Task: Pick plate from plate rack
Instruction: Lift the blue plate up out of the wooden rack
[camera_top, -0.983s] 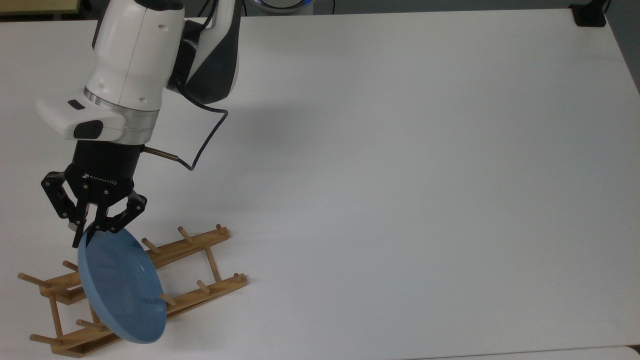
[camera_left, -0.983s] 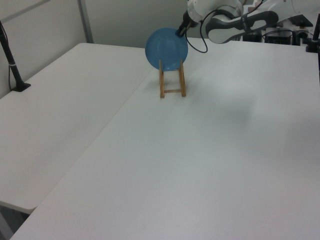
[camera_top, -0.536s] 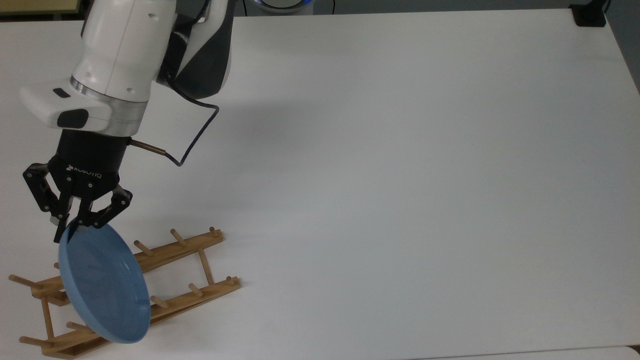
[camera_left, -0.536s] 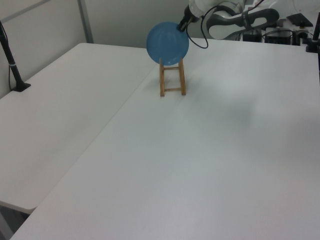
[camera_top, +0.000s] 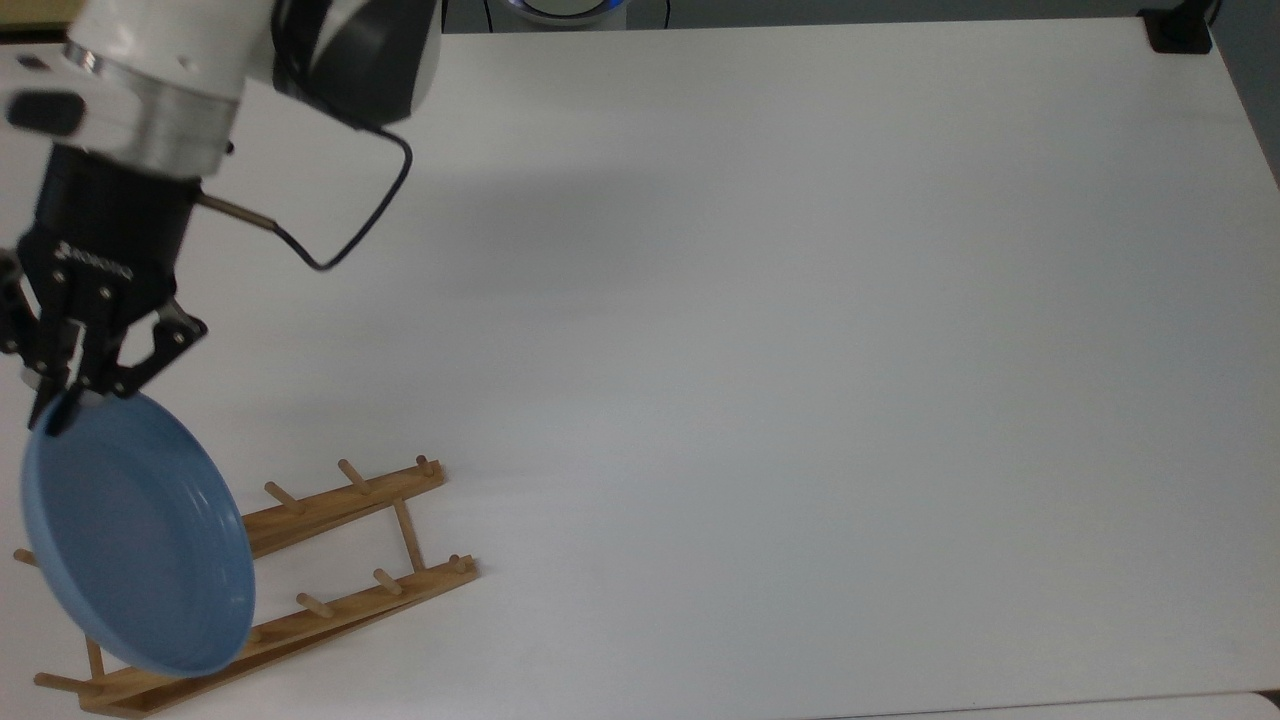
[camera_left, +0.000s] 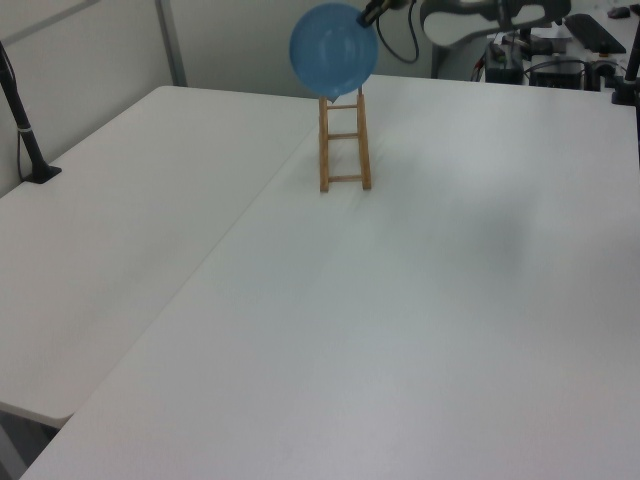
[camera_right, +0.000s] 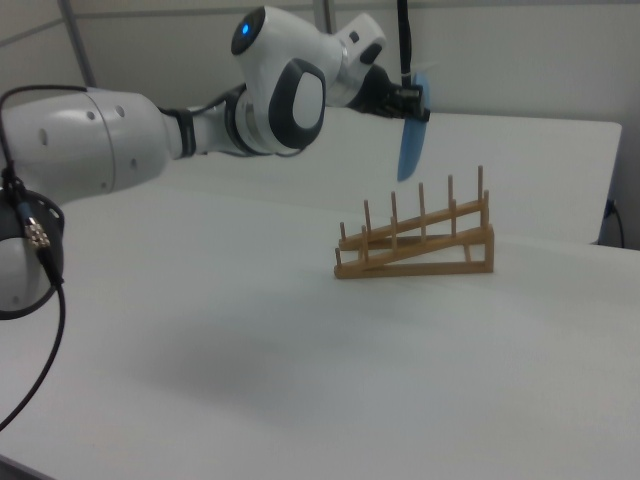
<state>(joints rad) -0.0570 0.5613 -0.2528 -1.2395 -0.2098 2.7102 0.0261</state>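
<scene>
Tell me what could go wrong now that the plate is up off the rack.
The gripper pinches the plate only at its upper rim, so it may swing or slip out. In the right view the plate hangs on edge just above the plate rack; a low sideways move could clip the pegs.

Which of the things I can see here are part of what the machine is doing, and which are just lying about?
Part of the job:
- plate, held by its rim, lifted clear above the rack in the right view
- plate rack, standing on the table
- hand, shut on the plate's edge

Just lying about:
- black post on the side table
- black object at the table's far corner
</scene>
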